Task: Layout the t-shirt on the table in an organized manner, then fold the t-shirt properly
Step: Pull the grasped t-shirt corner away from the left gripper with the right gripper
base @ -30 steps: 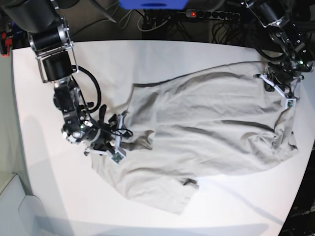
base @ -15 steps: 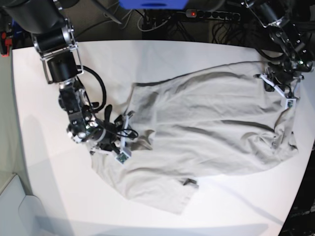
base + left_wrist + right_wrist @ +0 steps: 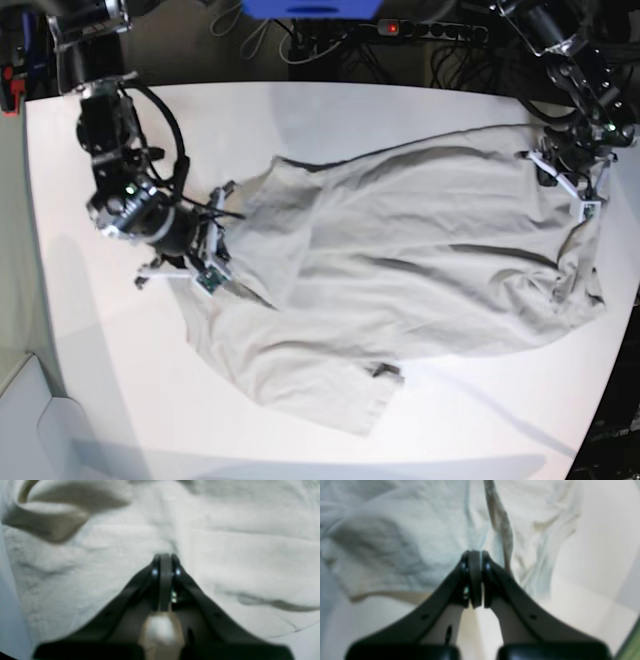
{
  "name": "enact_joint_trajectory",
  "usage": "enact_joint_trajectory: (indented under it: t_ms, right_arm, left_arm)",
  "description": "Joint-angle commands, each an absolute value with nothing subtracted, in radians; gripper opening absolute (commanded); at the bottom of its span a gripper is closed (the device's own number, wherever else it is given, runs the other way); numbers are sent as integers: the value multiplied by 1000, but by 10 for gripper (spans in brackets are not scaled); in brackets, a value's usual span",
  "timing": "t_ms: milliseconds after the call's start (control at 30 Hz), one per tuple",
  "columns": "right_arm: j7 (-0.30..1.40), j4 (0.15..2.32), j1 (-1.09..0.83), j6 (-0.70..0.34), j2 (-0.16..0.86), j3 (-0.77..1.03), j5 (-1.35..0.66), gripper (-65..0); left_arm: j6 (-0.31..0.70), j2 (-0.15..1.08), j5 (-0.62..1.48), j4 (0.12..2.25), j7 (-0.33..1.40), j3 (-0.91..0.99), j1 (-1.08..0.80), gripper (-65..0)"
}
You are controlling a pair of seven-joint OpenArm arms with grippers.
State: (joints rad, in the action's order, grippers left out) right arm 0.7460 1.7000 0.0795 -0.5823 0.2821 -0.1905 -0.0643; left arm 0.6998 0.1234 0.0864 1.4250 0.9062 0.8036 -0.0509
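Where the white worktop spreads smooth and glossy across most of the base view, its far edge is bordered by a dark strip in which a power strip with a red light, tangled cables and a blue object are seen. Most of the worktop's middle and right side is covered by the t-shirt, a light grey-beige soft cloth, wrinkled in long shallow folds, with its lower edge reaching toward the near side. A finely woven, slightly nubby texture is shown on the cloth in the wrist views, along with a rolled hem at one corner. At the cloth's far right edge the left pincer is seen pressed together, matte black and tapered, with fabric bunched at its tips. At the cloth's left edge the right pincer is likewise closed, a raised ridge of the t-shirt being gathered at its tips
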Motion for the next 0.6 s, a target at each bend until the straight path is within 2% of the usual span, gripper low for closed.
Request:
enact_joint_trajectory:
  t_ms: [0, 133, 267, 367, 567]
  right_arm:
    - [734, 1773, 74, -581, 286, -150, -77, -650]
    - [834, 1951, -59, -581, 286, -10, -77, -650]
    - [865, 2011, -213, -581, 282, 99, -81, -650]
    - [858, 2014, -335, -581, 268, 117, -84, -650]
    - [831, 2034, -492, -582, 179, 114, -85, -650]
  left_arm:
    - [698, 130, 79, 1431, 923, 803, -38, -649]
    - [698, 131, 79, 1431, 923, 803, -24, -649]
    - [698, 133, 81, 1431, 923, 803, -13, -649]
    - [698, 133, 81, 1431, 923, 802, 7, -649]
    - [698, 133, 114, 1432, 923, 802, 31, -649]
